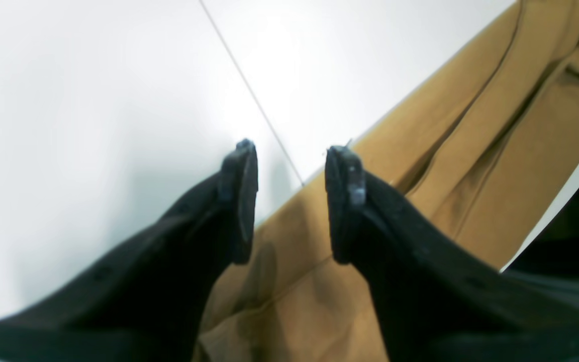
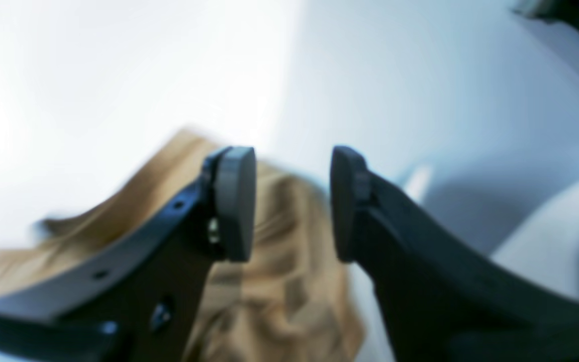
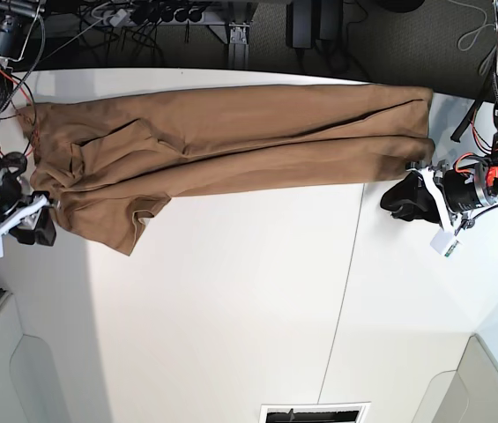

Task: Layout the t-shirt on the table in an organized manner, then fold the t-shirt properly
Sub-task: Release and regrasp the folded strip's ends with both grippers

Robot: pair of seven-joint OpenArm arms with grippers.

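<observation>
The t-shirt (image 3: 231, 145) is spread as a long tan band across the upper part of the base view, on the white tabletop (image 3: 249, 308), with one sleeve drooping toward the lower left and deep creases running along its length. The fabric is judged to be light, soft and limp — it will sag and drag when lifted, so a hold is best taken at a hem corner or a sleeve edge, both ends at once. The left tool (image 1: 290, 201) is seen released, its jaws apart over the hem edge at the right end of the shirt, nothing between them. The right tool (image 2: 293, 203) is likewise released and empty, hung above the bunched sleeve at the left end. A thin dark seam (image 3: 347, 264) is crossed by the cloth. Grey-white bins (image 3: 486, 388) sit at the lower corners, and cables (image 3: 19, 40) at the upper left — none is judged to lie in the way.
</observation>
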